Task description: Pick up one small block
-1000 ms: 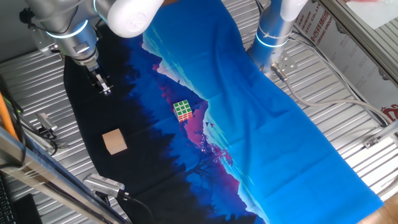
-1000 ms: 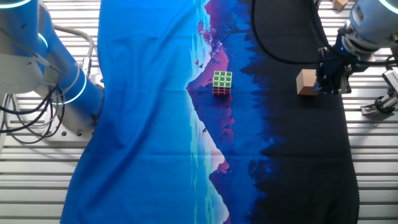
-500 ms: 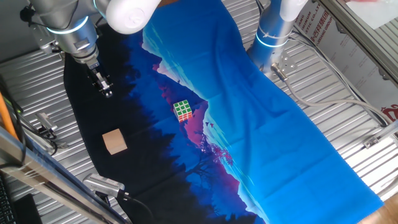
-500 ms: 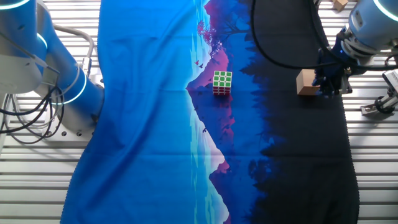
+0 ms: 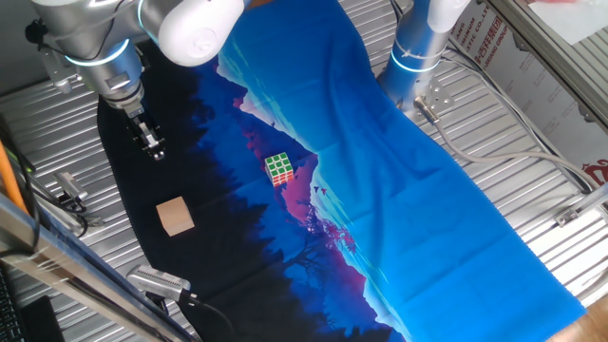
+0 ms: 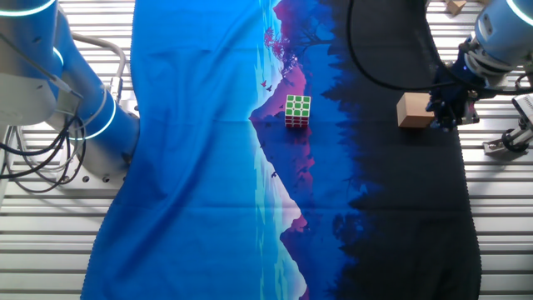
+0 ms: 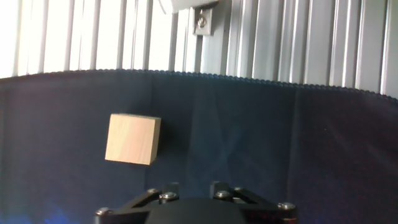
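Note:
The small block is a plain light-tan wooden cube lying on the black part of the cloth. It also shows in the other fixed view and at the left of the hand view. My gripper hangs above the cloth, well behind the block and apart from it. In the other fixed view the gripper sits just right of the block. Its fingers are partly open and hold nothing. In the hand view only the finger ends show at the bottom edge, right of the block.
A green-and-white puzzle cube stands mid-cloth. The blue and black cloth covers the ribbed metal table. A second arm's base stands at the back. Metal clamps lie by the cloth's edge, and a bracket lies beyond it.
My gripper has shifted a little toward the block and the cloth's edge. The block and the puzzle cube have not moved.

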{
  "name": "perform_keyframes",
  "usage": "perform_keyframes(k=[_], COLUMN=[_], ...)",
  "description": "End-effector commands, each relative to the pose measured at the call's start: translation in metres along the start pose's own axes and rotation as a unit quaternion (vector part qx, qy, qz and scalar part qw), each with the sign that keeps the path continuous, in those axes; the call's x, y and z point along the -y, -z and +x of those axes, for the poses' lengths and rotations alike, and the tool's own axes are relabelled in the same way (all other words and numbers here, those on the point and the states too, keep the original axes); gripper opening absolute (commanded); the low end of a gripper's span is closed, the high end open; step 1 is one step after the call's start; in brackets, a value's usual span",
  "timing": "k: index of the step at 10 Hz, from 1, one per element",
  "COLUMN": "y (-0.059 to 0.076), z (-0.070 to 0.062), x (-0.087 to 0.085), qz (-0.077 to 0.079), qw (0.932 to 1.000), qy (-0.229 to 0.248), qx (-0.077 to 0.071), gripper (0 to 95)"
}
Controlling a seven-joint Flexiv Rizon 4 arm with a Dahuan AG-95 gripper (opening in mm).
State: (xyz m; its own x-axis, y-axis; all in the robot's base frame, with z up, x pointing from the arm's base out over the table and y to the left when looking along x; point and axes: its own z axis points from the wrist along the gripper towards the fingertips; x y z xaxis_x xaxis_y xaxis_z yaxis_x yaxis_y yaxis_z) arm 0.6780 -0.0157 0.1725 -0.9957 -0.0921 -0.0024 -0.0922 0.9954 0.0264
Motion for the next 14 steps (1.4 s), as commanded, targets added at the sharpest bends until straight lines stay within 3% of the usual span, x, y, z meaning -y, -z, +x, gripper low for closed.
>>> perform_keyframes(k=[1,7,11,14], y=[-0.002,-0.013,-0.009,-0.010], z=[-0.005,-0.038,-0.062,-0.069], x=[-0.001,-0.011,-0.027,-0.032], qz=[0.000,-0.002,-0.008,-0.010], qw=[1.0000,0.9998,0.9993,0.9990], qy=[-0.004,-0.018,-0.037,-0.044], qx=[0.000,0.010,0.006,0.007], gripper=[0.0,0.0,0.0,0.0])
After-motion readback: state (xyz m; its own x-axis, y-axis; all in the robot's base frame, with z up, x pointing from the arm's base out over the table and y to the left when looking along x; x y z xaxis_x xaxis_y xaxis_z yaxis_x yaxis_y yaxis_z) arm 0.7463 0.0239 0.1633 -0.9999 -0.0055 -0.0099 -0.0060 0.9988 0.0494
